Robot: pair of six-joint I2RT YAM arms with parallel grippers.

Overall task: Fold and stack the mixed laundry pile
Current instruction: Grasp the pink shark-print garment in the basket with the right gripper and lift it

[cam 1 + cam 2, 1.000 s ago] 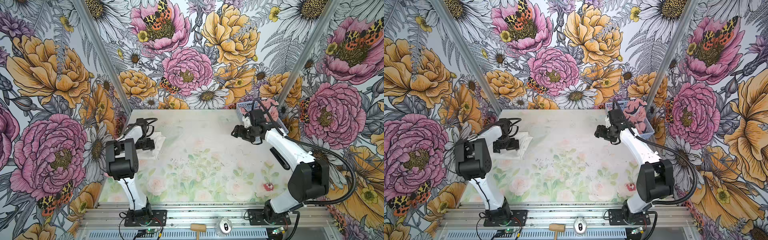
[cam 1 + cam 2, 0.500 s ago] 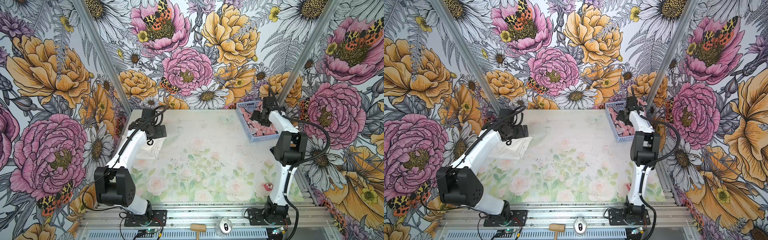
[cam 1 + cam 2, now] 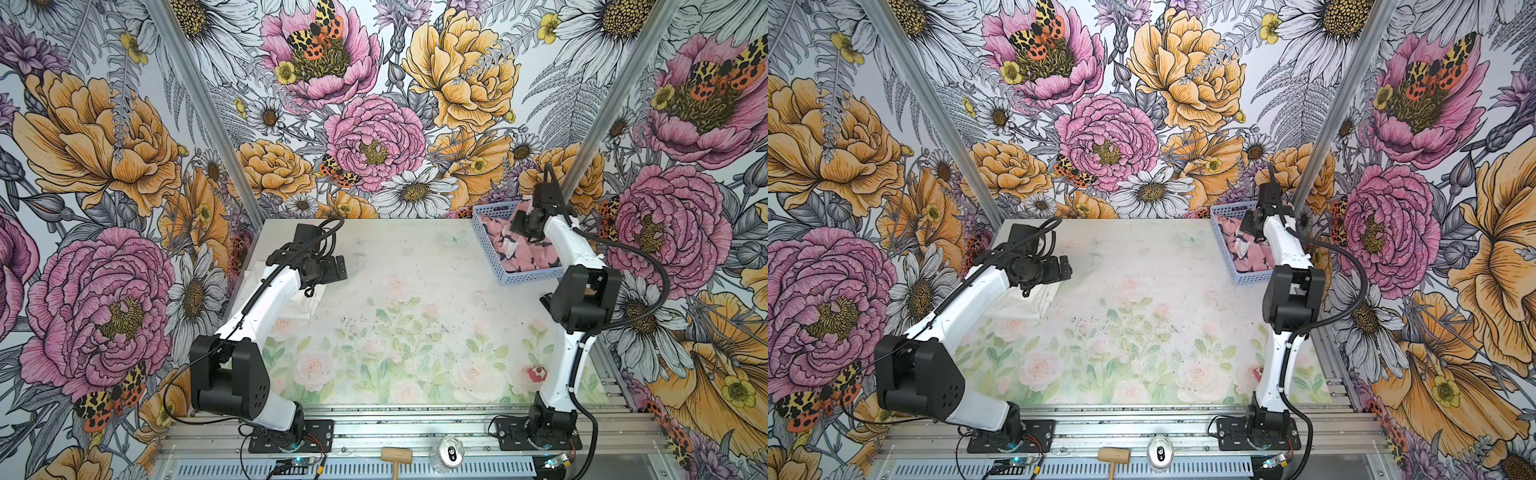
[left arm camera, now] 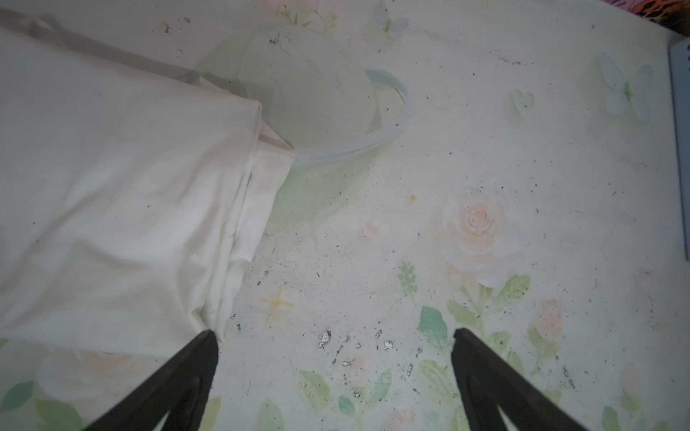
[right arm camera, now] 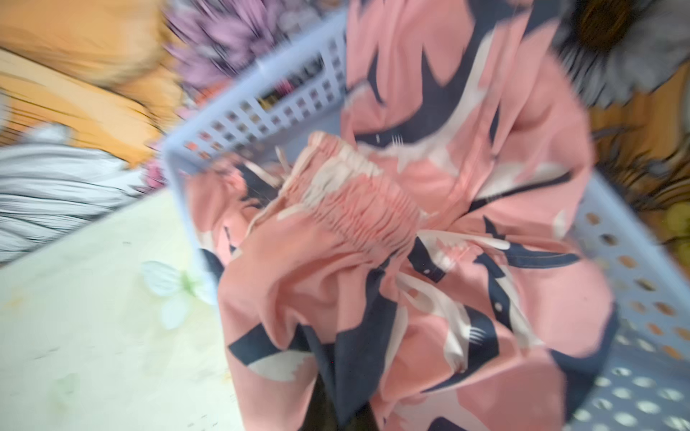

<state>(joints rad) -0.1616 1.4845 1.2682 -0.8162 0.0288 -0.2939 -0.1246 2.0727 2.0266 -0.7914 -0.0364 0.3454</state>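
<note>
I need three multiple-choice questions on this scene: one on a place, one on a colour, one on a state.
1. The pink garment lies: A. on the T-shirt; B. in the blue basket; C. in the left gripper.
2. The T-shirt is: A. black; B. yellow; C. white.
3. The left gripper is: A. open; B. shut on the T-shirt; C. shut on the basket.
Answers: B, basket walls surround it; C, plain white cloth; A, its fingers stand wide apart, nothing between them.

Both top views: bright, even, sharp. Faint soft shadow on the table [image 3: 415, 270] around 10 o'clock. Left wrist view: dim, white T-shirt [image 4: 112, 186] greyish. Right wrist view: heavy motion blur, pink garment [image 5: 373, 224] and basket [image 5: 261, 108] smeared, worst at the edges.
</note>
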